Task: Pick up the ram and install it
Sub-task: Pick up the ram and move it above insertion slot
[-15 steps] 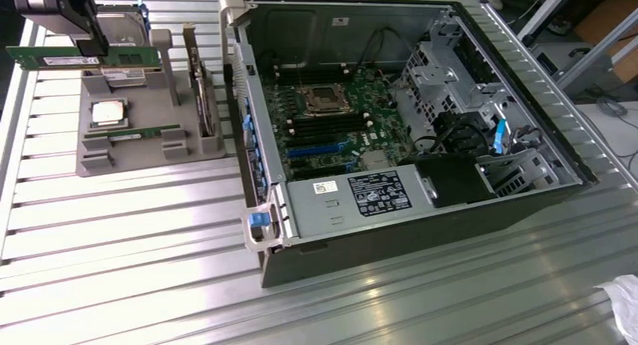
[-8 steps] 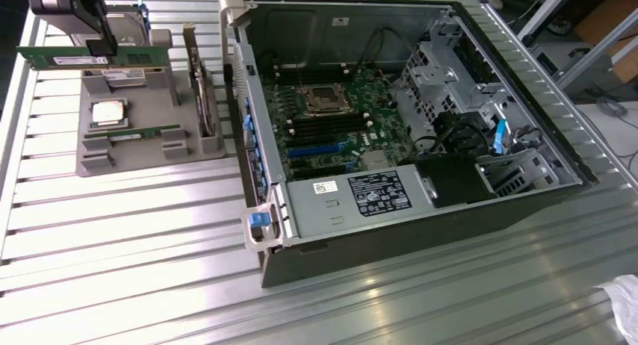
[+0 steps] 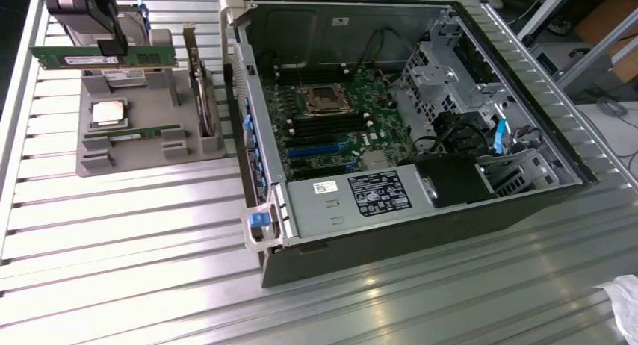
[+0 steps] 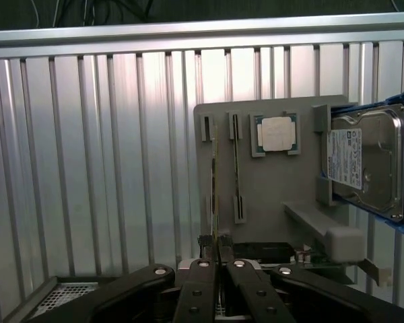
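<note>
- End effector [image 3: 107, 48] clenched on the ram [image 3: 62, 59], gripping it mid-length along its upper edge. The stick hangs level above the grey fixture [image 3: 149, 160], at about ten o'clock in the exterior view. In the wrist view the end effector [image 4: 217, 257] pinches the ram [image 4: 215, 188] edge-on.
- Risk: the hold is on a thin edge with both ends free, so a quick swing could twist or slip the ram, and it would meet its slot askew.
- Risk: the memory slots [image 3: 321, 126] lie deep inside the open computer case [image 3: 299, 252], toward three o'clock from the ram. A tilted board pressed down there could jam or bend.
- Just under the ram: the processor chip [image 3: 107, 113] and what looks like a second stick [image 3: 133, 134] in the fixture, with an expansion card [image 3: 205, 98] on edge at the fixture's three o'clock side. A low traverse could clip the card.
- In the way: the case's near wall [image 3: 239, 76] stands between fixture and slots, and cables [image 3: 384, 46] loop close by.
- Beneath everything: the ribbed metal tabletop [image 3: 119, 240].
</note>
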{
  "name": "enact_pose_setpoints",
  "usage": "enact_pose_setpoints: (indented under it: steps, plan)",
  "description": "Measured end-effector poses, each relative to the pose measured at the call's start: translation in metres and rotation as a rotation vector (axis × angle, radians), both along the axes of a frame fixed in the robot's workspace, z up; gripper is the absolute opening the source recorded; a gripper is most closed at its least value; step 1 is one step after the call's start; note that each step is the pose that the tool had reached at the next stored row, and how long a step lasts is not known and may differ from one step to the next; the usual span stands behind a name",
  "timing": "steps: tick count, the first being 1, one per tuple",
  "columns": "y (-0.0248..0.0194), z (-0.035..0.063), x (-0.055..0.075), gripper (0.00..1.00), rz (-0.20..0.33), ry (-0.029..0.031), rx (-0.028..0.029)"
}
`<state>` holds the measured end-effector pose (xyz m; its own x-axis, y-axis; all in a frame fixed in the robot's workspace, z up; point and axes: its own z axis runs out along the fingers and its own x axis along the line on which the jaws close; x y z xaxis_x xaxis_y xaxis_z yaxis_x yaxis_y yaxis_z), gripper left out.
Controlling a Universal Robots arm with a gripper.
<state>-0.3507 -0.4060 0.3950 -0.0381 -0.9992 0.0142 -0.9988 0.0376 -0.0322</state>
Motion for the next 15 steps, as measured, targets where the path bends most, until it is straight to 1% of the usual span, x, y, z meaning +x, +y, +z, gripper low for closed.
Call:
enact_pose_setpoints:
  steps: [15]
  plan:
    - [0.0000, 0.0000, 0.020, 0.12, 0.000, 0.0000, 0.0000]
